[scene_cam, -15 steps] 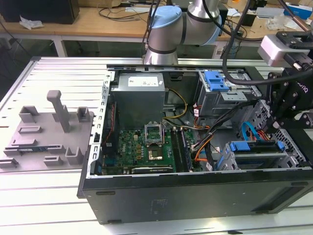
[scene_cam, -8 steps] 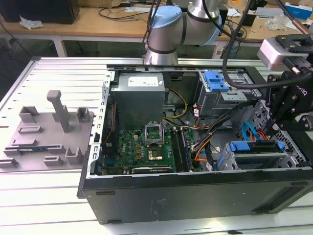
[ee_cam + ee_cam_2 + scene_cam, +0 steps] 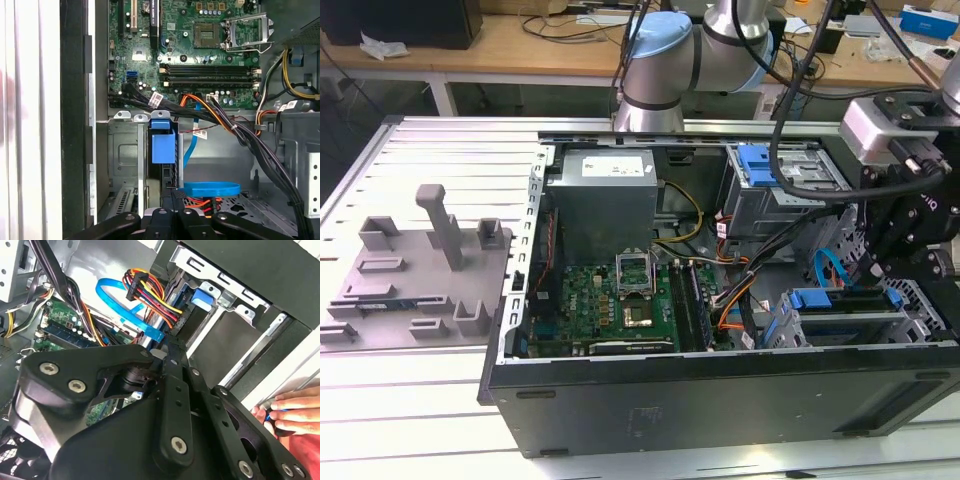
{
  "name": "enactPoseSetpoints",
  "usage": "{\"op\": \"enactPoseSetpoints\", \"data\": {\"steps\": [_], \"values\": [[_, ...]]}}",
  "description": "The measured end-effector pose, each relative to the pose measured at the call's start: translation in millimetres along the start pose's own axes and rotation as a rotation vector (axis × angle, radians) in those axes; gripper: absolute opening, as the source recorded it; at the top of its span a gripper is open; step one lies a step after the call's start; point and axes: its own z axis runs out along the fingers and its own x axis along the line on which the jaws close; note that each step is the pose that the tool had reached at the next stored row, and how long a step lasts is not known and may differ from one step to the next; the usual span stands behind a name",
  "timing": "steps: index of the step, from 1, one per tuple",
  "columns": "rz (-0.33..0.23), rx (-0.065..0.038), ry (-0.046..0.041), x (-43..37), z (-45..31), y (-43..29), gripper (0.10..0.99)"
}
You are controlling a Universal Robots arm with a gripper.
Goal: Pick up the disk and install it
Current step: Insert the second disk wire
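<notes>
The pincer point(image 3: 170, 192) hangs low inside the open computer case point(image 3: 620, 400), at the corner on the exterior view's right. It is shut, and it grips nothing. Its tip is right at the near end of the disk point(image 3: 162, 147).

The disk sits in the metal bay point(image 3: 125, 150) just in front of the pincer. In the exterior view it shows as a grey slab point(image 3: 845, 318) with blue at both ends. It looks to be partly in its slot, and I cannot tell if it is all the way home.

What could go wrong? I think the wires are the biggest worry. A flat blue cable point(image 3: 210, 189) loops just beside the pincer, and a thick bunch of black and orange wires point(image 3: 220, 117) runs close by. If the arm drags them, a plug could pull out or a wire could get pinched. The disk could also jam if it goes in crooked, because the slot looks snug. And a person's hand point(image 3: 292, 412) is beyond the edge of the case near the arm, so it could get bumped.

The disk stands on its thin edge. Its long side runs straight away from the pincer. Its blue end points at the green board point(image 3: 200, 45).
</notes>
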Motion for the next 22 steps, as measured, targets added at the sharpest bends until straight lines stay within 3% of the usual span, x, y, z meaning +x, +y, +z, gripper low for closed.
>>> {"op": "enactPoseSetpoints", "data": {"steps": [10,22], "values": [[0.0,0.0,0.0001,0.4,8.3,-0.1,0.106],[-0.002,0.0,0.0001,0.4,10.1,-0.1,0.106]]}}
